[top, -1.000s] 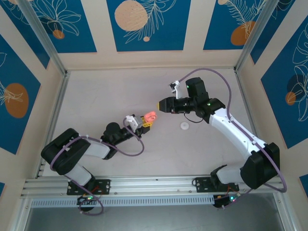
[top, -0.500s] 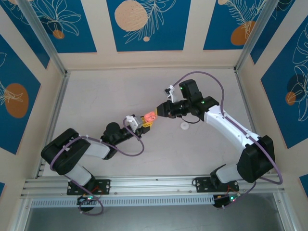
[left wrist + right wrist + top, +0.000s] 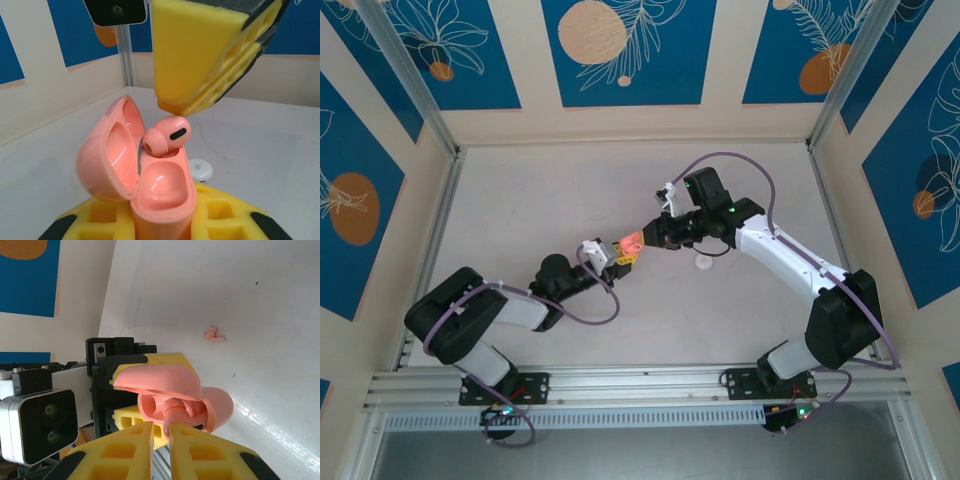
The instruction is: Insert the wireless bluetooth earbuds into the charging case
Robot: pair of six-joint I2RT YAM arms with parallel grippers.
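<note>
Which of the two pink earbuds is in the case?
The earbud poking out of the open charging case; the other earbud lies loose on the table.

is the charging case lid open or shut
Open: the charging case has its lid swung back, with one earbud partly in it.

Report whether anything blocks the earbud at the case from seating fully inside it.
Nothing visible does. The charging case has its lid swung open, and the earbud rests at its mouth, partly in. The right fingers hang just above the earbud.
</note>
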